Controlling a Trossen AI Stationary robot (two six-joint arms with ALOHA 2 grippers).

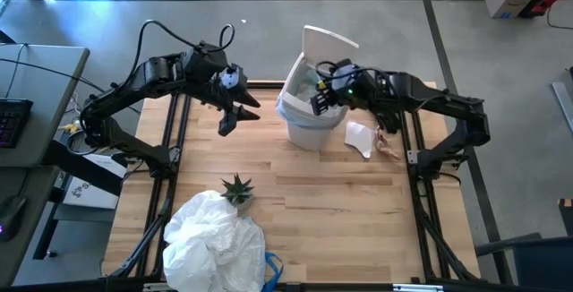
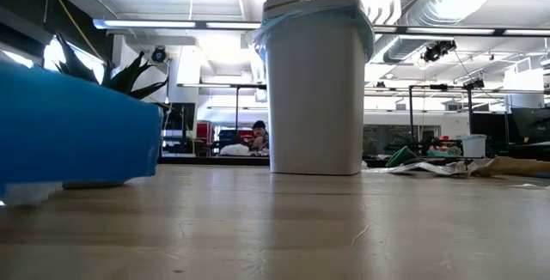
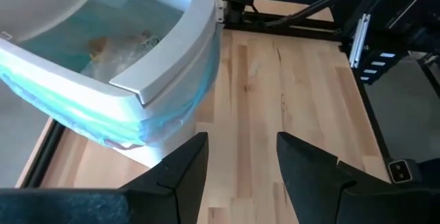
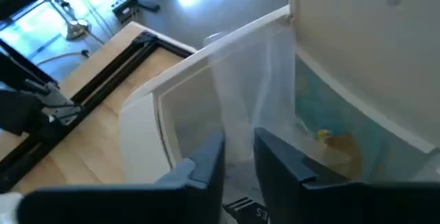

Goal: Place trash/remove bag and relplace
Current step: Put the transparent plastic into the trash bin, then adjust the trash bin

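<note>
The white bin [image 1: 307,117] stands at the table's far middle with its lid [image 1: 329,38] up. The light-blue bag [image 3: 175,110] lines it and folds over the rim. Crumpled trash [image 4: 338,143] lies inside. My right gripper [image 1: 322,100] hovers over the bin's mouth, its fingers nearly together on a clear plastic wrapper [image 4: 246,86]. My left gripper [image 1: 235,113] hangs open and empty to the left of the bin, above the table. A white paper scrap [image 1: 360,138] and a brown paper piece [image 1: 390,145] lie flat on the table to the right of the bin. My right gripper has the clear wrapper's near end [image 4: 239,148] between its two fingers, which stand only a narrow gap apart. The fingers slant down over the bin from the table's right side. The thin film spreads out beyond the fingertips, lifted clear over the bin's open mouth.
A small green spiky plant [image 1: 237,187] stands near the table's middle front. A big crumpled white bag [image 1: 215,238] with a blue edge [image 1: 271,270] lies at the near left. Bare wood stretches in front of the bin. Black frame rails run along both sides.
</note>
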